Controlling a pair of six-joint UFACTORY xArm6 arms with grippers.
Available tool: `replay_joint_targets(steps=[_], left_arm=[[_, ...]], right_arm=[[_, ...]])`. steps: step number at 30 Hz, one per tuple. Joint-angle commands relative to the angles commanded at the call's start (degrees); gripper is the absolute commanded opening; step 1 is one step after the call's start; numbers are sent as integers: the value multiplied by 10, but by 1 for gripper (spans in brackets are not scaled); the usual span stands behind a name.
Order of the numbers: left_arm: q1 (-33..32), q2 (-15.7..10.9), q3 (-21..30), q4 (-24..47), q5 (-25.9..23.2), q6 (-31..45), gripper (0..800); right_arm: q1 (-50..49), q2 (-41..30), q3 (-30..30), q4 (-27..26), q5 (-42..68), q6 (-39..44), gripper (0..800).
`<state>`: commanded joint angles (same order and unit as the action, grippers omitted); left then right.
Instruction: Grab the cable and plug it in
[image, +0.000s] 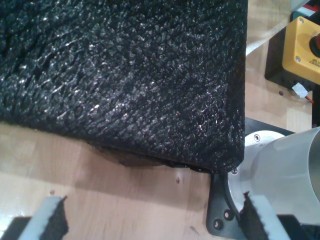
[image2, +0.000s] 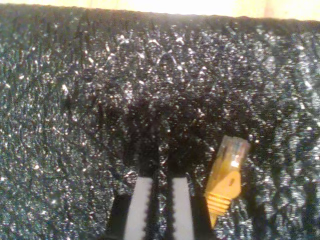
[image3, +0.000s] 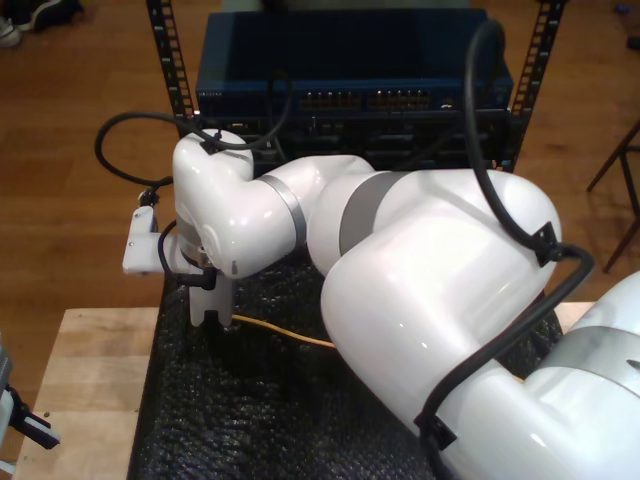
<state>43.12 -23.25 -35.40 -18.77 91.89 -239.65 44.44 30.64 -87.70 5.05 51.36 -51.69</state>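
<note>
The cable (image3: 285, 335) is thin and yellow-orange and lies across the black foam mat (image3: 250, 420). Its clear plug (image2: 230, 167) rests on the foam just beside my second gripper (image2: 160, 182), outside the fingers (image2: 137, 210). Those fingers stand pressed close together with nothing visible between them. In the exterior view my second gripper (image3: 208, 318) points down at the mat, right next to the cable's end. My first gripper (image: 152, 200) hangs open over the wooden table near a corner of the mat (image: 125, 75), its padded fingers (image: 50, 215) far apart and holding nothing.
A blue network switch rack (image3: 350, 90) with rows of ports stands behind the mat. The bulky white second arm (image3: 430, 280) with black cables crosses the exterior view's right. A yellow button box (image: 302, 50) and a silver arm base (image: 285, 170) sit near my first gripper.
</note>
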Motion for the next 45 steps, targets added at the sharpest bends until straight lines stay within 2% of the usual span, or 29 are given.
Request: replay_joint_targets(steps=[3, 11, 20, 22, 24, 25, 27, 28, 33, 35, 39, 45], left_arm=[[0, 1, 0, 0, 0, 0, 800], [0, 0, -1, 0, 0, 0, 800], [0, 0, -1, 0, 0, 0, 800], [0, 0, -1, 0, 0, 0, 800], [0, 0, -1, 0, 0, 0, 800], [0, 0, -1, 0, 0, 0, 800], [0, 0, -1, 0, 0, 0, 800], [0, 0, -1, 0, 0, -1, 800], [0, 1, -1, 0, 0, -1, 800], [0, 0, -1, 0, 0, 0, 800], [0, 0, -1, 0, -1, 0, 800], [0, 1, -1, 0, -1, -1, 800]], right_arm=[[0, 0, 1, -17, -7, 12, 21], [0, 2, 0, -83, -8, 48, 9], [-6, -42, 3, -83, -6, 50, 21], [-10, -52, 4, -82, -4, 49, 83], [-19, -60, 4, -80, 0, 47, 283], [-23, -63, 4, -80, 2, 47, 333], [-27, -69, 5, -79, 5, 47, 372], [-27, -72, 5, -79, 7, 47, 426], [-35, -82, 6, -77, 29, 47, 435], [-36, -85, 6, -76, 33, 47, 492], [-42, -101, 9, -59, 46, 45, 539], [-59, -132, 22, -22, 59, 11, 567]])
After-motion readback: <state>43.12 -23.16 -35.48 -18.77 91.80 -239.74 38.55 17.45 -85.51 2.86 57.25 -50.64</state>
